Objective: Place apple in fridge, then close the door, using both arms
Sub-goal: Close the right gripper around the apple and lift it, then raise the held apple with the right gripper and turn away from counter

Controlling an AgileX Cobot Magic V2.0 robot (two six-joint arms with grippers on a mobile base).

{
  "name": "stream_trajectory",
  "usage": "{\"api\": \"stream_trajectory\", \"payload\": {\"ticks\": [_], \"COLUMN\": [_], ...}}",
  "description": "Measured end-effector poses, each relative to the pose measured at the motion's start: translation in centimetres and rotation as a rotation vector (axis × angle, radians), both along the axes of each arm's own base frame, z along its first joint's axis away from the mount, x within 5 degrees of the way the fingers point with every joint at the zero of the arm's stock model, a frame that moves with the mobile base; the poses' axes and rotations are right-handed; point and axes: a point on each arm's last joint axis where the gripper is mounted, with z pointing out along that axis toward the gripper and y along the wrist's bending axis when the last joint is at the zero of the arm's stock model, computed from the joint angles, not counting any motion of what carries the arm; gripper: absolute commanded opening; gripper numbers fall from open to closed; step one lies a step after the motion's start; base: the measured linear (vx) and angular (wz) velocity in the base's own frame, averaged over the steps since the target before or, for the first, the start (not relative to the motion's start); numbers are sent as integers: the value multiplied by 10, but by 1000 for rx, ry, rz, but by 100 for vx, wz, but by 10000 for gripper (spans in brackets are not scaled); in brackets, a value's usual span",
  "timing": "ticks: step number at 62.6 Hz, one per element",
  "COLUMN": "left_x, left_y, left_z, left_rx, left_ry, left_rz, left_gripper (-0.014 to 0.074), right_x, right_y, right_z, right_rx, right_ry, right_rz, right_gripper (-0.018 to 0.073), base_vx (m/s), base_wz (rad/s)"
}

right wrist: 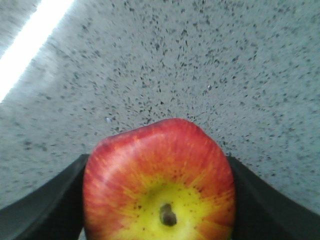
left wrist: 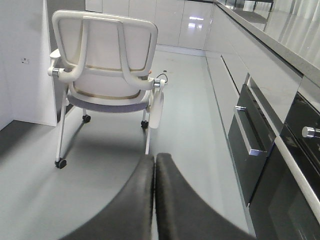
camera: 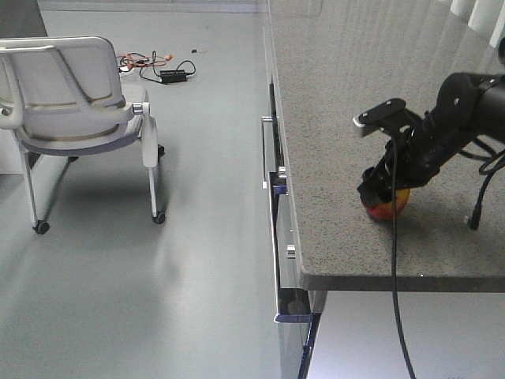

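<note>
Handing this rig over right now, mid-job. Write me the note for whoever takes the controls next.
Left pincer: shut, empty, held over the floor facing a chair.
Right pincer: closed on the apple, which sits on the granite counter near its edge.
Fridge and door: in no view.
Done: apple grasped.
To do: lift, carry to fridge, place, close door.
</note>
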Motion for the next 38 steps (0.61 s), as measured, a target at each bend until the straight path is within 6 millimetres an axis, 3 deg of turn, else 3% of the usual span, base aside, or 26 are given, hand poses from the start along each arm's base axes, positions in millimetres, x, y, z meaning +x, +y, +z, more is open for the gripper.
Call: {"api": "stream_trajectory", "payload": {"ticks": [6, 11, 15, 20, 30, 38], "left_x": [0, 0, 0, 0, 0, 0], "left_y": [0, 0, 0, 0, 0, 0], "left_z": [0, 0, 0, 0, 0, 0], "left_rx": [0, 0, 0, 0, 0, 0], "left_ry": [0, 0, 0, 0, 0, 0], "left_rz": [0, 0, 0, 0, 0, 0], "left_gripper": [-6, -6, -6, -6, -6, -6], "right_x": [-5, -20, -36, -71, -141, -180], "right_y": [3, 7, 9, 12, 14, 12], "right_z": [42, 94, 131, 179, 238, 261], "right_rx": [52, 124, 182, 267, 356, 364], "right_ry": [-84, -199, -282, -388, -536, -596], "right_rz": [-4, -3, 4, 27, 88, 117], "right_gripper": [23, -16, -11, -11, -9, -9], "base_vx": [0, 0, 0, 0, 0, 0], "base_wz": [0, 0, 0, 0, 0, 0]}}
